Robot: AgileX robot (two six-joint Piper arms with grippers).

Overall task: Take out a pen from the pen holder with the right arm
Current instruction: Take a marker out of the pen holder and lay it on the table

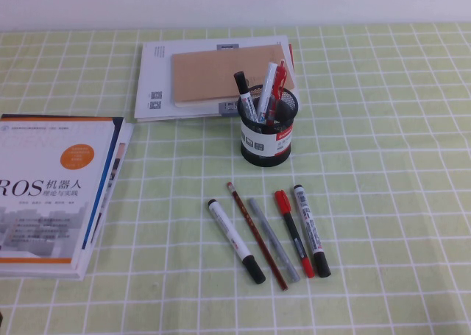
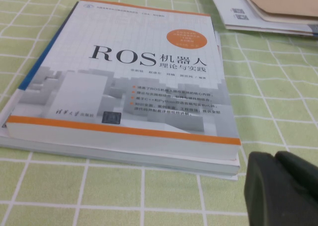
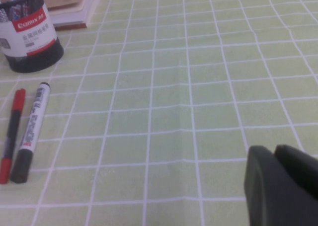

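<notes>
While the R gripper [image 3: 274, 157] hangs low over the green check cloth [image 1: 383, 129], pinched tight w/ nothing in it, pens [image 1: 266, 88] stand in the pen holder [image 1: 266, 140], well apart. L gripper [image 2: 275, 160] sits by the ROS book [image 2: 129, 87].

Edges crop left pincer [image 2: 276, 166] and right pincer [image 3: 274, 161].
</notes>
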